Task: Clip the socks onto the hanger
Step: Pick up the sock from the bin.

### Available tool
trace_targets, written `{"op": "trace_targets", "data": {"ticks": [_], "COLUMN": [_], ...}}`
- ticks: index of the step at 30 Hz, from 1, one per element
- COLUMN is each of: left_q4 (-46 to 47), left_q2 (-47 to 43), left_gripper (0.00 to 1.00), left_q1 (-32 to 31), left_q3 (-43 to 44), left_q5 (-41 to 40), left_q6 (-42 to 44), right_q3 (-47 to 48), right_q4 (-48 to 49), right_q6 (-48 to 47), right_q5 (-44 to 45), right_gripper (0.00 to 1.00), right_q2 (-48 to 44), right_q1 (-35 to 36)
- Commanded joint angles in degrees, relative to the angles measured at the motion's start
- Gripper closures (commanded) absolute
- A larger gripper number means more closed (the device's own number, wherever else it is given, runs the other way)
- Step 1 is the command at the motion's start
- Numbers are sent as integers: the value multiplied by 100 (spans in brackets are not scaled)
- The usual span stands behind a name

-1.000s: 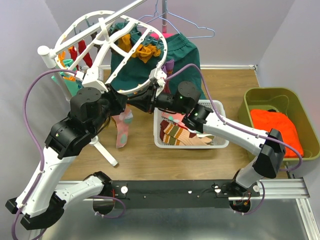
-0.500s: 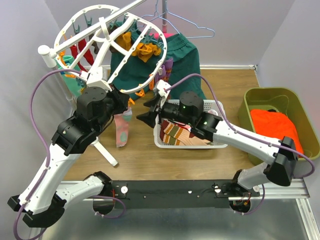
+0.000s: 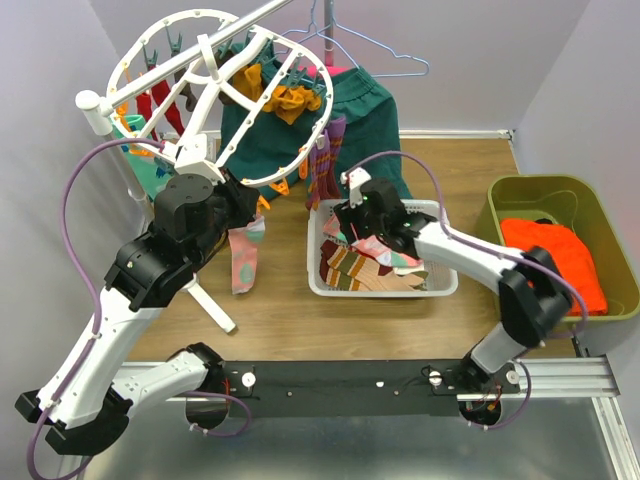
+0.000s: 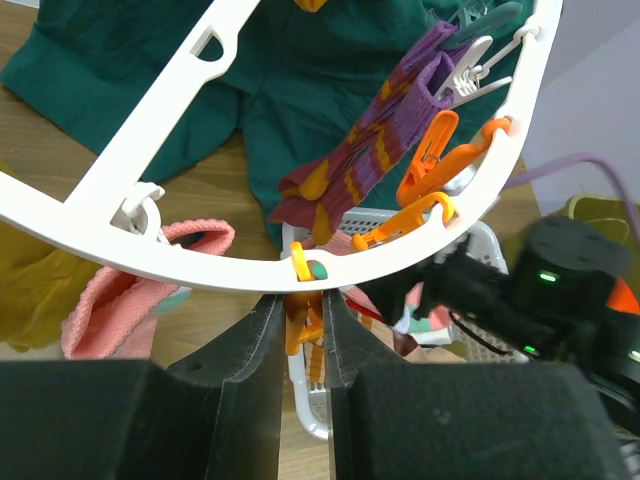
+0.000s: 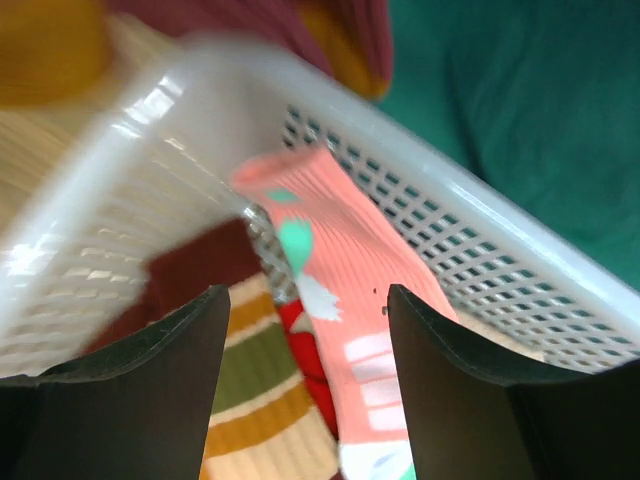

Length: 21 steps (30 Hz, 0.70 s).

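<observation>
left gripper [image 4: 303,308]: nearly closed, pinching an orange clip [image 4: 305,335] under the hanger [image 4: 180,268] rim
right gripper [image 5: 305,300]: jaws wide, empty, above a pink sock [image 5: 345,250] in the basket [image 5: 500,262]
purple sock [image 4: 390,140]: clipped to hanger

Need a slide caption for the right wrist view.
Open right jaws poised over a pink sock lying in the white mesh basket.
</observation>
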Motion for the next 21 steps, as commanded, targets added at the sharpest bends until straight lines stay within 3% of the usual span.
{"op": "trace_targets", "data": {"ticks": [1, 6, 12, 15, 16, 19, 21], "left_q4": [-4, -4, 14, 5, 5, 5, 14], "left_q2": [-25, -25, -25, -17, -17, -8, -8], "left_gripper": [90, 90, 90, 90, 90, 90, 90], "left_q1": [10, 19, 10, 10, 19, 19, 19], "left_q3": [65, 74, 22, 13, 13, 22, 22], "left_q5": [-71, -36, -27, -19, -18, -27, -27], "left_q6": [57, 40, 40, 48, 48, 57, 57], "right_q3": [670, 1101, 1120, 997, 944, 847, 803], "right_q4": [-429, -518, -579, -606, -597, -588, -623], "right_q6": [-350, -394, -245, -192, -183, -166, -157], "right_q5": [296, 400, 743, 727, 700, 647, 647], "right_gripper": [28, 28, 32, 51, 64, 85, 91], "right_q2": [1147, 2201, 2757, 2775, 2731, 2459, 2161], "right_q1": [-24, -33, -33, -24, -24, -33, -33]}}
